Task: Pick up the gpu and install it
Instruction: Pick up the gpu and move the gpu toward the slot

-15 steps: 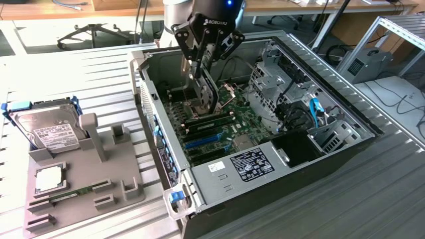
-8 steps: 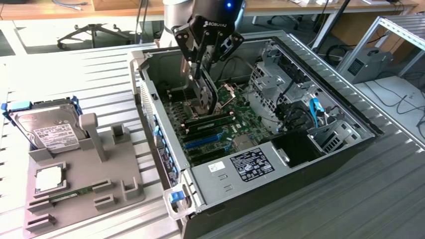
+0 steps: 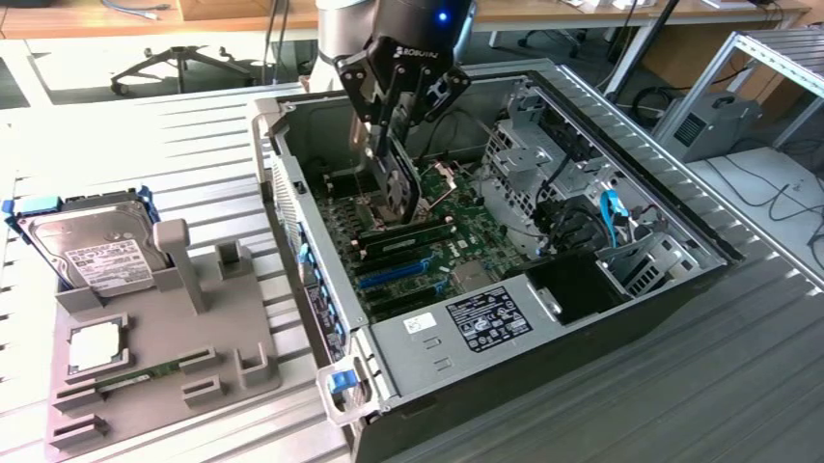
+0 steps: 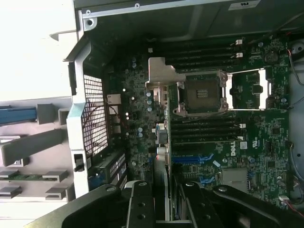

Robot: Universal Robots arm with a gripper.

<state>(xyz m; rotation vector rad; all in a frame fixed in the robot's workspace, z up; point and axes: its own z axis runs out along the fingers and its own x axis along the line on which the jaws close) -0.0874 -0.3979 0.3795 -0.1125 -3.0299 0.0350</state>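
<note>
**A:** Item one, the gpu: location?

**B:** The gpu (image 3: 401, 193) (image 4: 161, 133) stands upright on edge inside the open computer case (image 3: 670, 289), over the motherboard (image 3: 445, 241) (image 4: 270, 137). It is just beside the processor socket (image 4: 202, 92). In the wrist view it is edge-on, with its silver bracket at the end away from the fingers (image 4: 140, 204). Whether its lower edge touches the board cannot be told.

**A:** Item two, the gripper?

**B:** The gripper (image 3: 390, 135) (image 4: 164, 202) is lowered into the case and pinches the card's top edge, one finger on each face.

**A:** Nearby fittings?

**B:** Blue slots (image 3: 393, 273) lie on the board, nearer the camera in the exterior view than the card and apart from it.

**A:** Outside the case?

**B:** A grey holder (image 3: 180, 338) is on the table (image 3: 154, 135), at the exterior view's left. It carries a silver hard drive (image 3: 96, 251) with a white label and a narrow green memory stick (image 3: 142, 379).
</note>
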